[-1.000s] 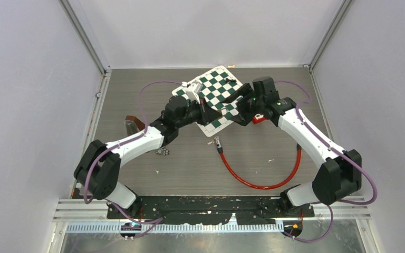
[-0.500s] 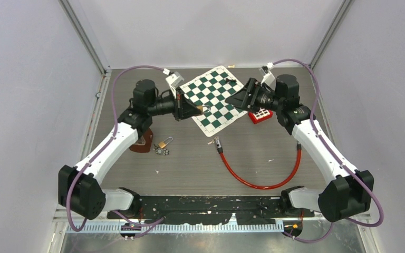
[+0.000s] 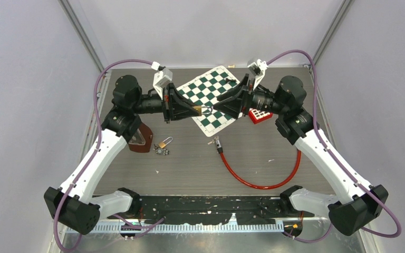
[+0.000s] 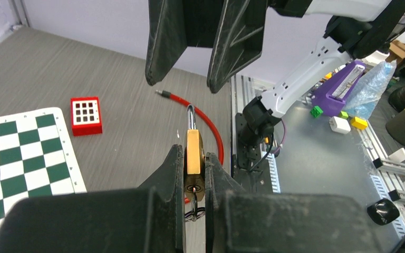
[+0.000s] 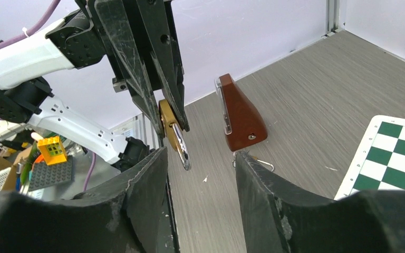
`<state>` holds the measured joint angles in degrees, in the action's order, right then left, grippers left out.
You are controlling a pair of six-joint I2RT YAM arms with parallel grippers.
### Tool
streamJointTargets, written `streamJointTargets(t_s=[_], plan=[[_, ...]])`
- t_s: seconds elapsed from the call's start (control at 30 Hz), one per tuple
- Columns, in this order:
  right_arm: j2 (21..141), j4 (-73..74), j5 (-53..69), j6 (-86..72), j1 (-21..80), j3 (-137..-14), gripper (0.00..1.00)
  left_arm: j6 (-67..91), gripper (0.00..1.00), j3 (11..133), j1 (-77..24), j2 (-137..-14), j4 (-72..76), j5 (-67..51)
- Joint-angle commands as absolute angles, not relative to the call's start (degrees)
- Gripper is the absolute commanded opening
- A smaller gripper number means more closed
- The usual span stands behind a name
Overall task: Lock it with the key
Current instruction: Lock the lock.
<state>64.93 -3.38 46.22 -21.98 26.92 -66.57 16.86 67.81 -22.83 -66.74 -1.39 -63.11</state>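
My left gripper (image 3: 196, 109) is shut on a brass padlock (image 4: 193, 158), held in the air above the chessboard. The padlock's steel shackle (image 4: 191, 117) points toward my right gripper. A key with a ring (image 4: 194, 208) hangs from its keyhole between my left fingers (image 4: 171, 174). My right gripper (image 3: 216, 109) is open and empty. It faces the left one with its tips just short of the shackle. In the right wrist view the padlock (image 5: 167, 118) and shackle (image 5: 182, 153) hang ahead of my open right fingers (image 5: 147, 174).
A second small padlock with keys (image 3: 163, 144) lies on the table beside a brown wedge-shaped block (image 3: 140, 138). A red cable (image 3: 258, 182) curves across the middle front. A green chessboard mat (image 3: 211, 92) and a red box (image 3: 259, 115) lie at the back.
Both arms have lifted. The grippers have turned to face each other and closed the gap over the chessboard. The left still holds the padlock.
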Motion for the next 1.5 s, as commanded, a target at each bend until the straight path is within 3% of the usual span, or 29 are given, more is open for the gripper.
streamJointTargets(t_s=[0.0, 0.13, 0.4, 0.47, 0.53, 0.6, 1.23, 1.47], plan=[[65.15, -5.89, 49.9, -18.75, 27.64, -68.54, 0.55, 22.34, 0.0, 67.22, -22.68, -65.48, 8.31, -63.79], [65.39, -6.53, 50.09, -18.27, 28.89, -68.81, 0.52, 22.76, 0.0, 67.28, -22.74, -65.2, 8.82, -63.94], [66.53, -6.73, 49.43, -17.55, 30.45, -69.14, 0.35, 24.7, 0.0, 66.98, -22.68, -64.89, 11.29, -63.73], [66.73, -7.26, 49.07, -17.22, 30.89, -69.35, 0.29, 25.11, 0.0, 66.85, -22.68, -64.94, 11.47, -63.96], [66.94, -7.44, 47.99, -16.87, 31.43, -69.67, 0.12, 25.15, 0.0, 66.51, -22.75, -64.91, 11.44, -63.95], [66.69, -7.21, 46.91, -15.46, 32.29, -69.84, 0.06, 25.31, 0.0, 66.48, -22.74, -64.96, 10.81, -63.59], [68.65, 0.21, 41.34, -3.88, 40.57, -71.64, 0.05, 28.66, 0.0, 66.69, -23.0, -67.0, 15.13, -64.26], [73.54, 0.36, 43.39, -10.52, 41.91, -74.22, 0.05, 29.2, 0.0, 64.7, -23.72, -66.34, 20.54, -65.66]])
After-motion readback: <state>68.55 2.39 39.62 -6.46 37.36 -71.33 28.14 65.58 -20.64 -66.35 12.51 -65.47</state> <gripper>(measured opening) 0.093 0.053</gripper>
